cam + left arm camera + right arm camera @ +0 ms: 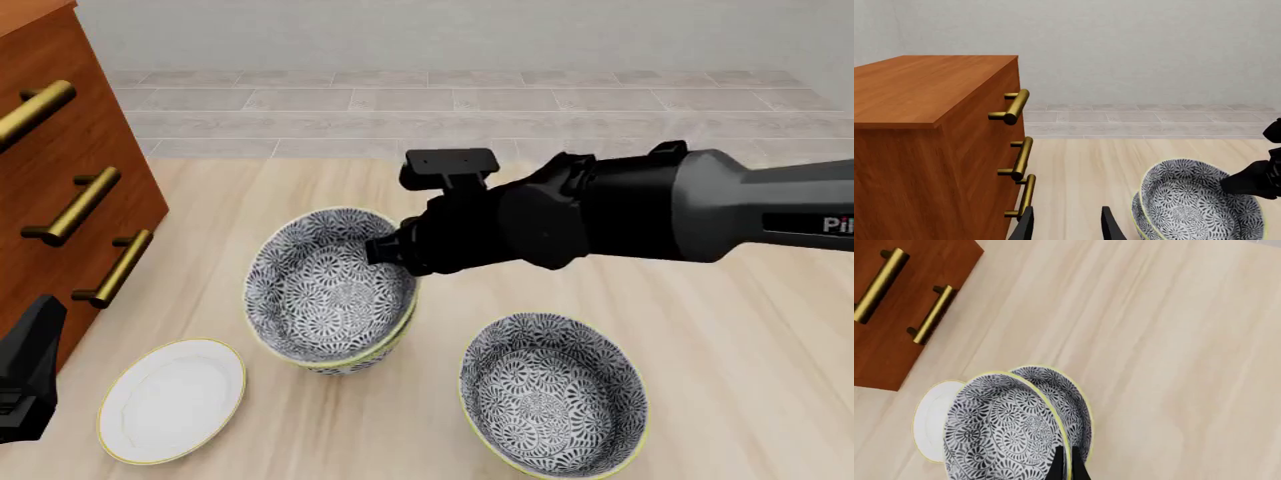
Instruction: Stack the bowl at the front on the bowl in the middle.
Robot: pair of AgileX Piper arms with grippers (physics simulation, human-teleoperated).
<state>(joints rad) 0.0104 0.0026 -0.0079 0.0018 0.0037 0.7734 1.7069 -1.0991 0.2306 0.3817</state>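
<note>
Already pinching rim of front bowl (327, 290) with right claw (384, 250), fingers either side of thin wall, bowl tilted into middle bowl (350, 360) directly under claw. Looks rigid, glazed, slippery, chippable; rim pinch best, lower gently. Third bowl (554, 390) and plate (171, 398) off to either side below claw. Left claw (1067, 225) spread, idle beside dresser (921, 130).

The bowl in the middle (350, 358) is mostly hidden beneath the bowl at the front (328, 285); only its lower rim shows. The right gripper (387, 250) covers the upper bowl's right rim, concealing the contact point. The left gripper (27, 370) is cut off by the front view's edge.
</note>
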